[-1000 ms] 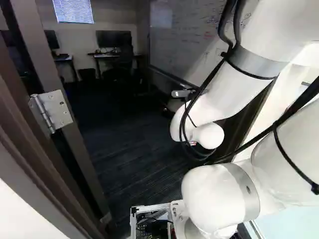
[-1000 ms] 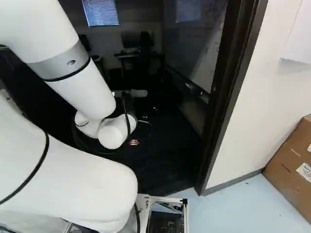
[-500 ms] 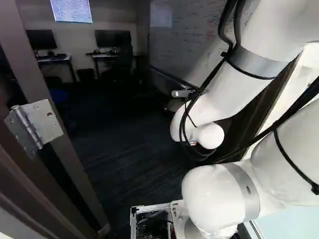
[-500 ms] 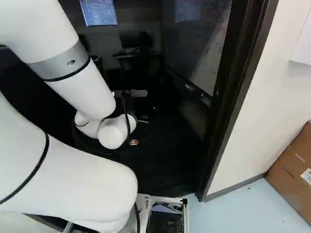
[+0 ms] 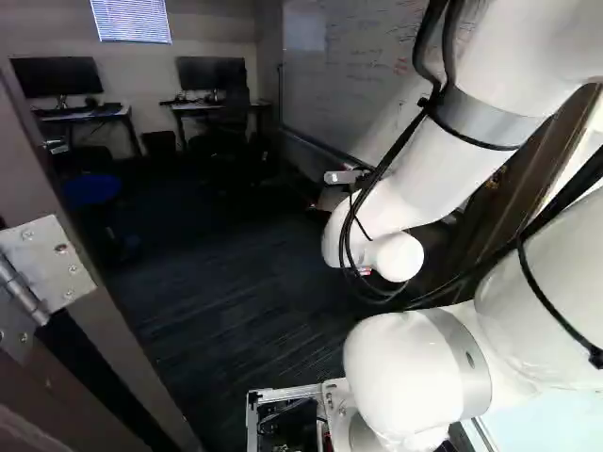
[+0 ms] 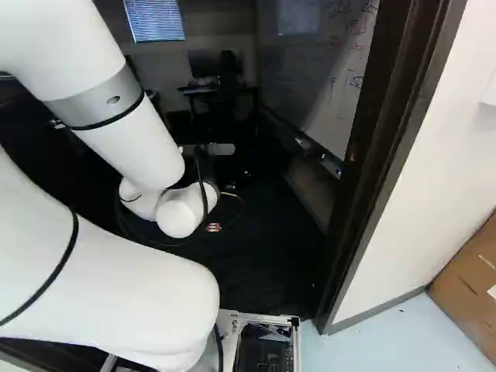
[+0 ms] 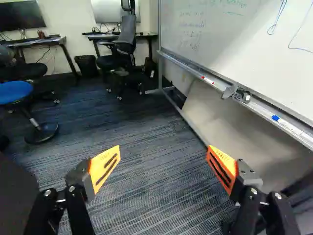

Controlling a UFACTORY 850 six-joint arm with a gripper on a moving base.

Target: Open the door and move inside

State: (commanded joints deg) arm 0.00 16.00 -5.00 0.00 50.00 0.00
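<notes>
No word or number can be read for sure. On the whiteboard (image 7: 239, 46), lines of handwriting (image 7: 191, 24) stand above the tray (image 7: 264, 110), but they are too faint for reading; a blue curved drawing (image 7: 272, 30) is beside them. In the upper right of the right base view, the same board carries red and dark marks, also not readable. At the lower right there, a box (image 6: 465, 283) has a white label (image 6: 492, 292), cut by the frame edge and not readable.
</notes>
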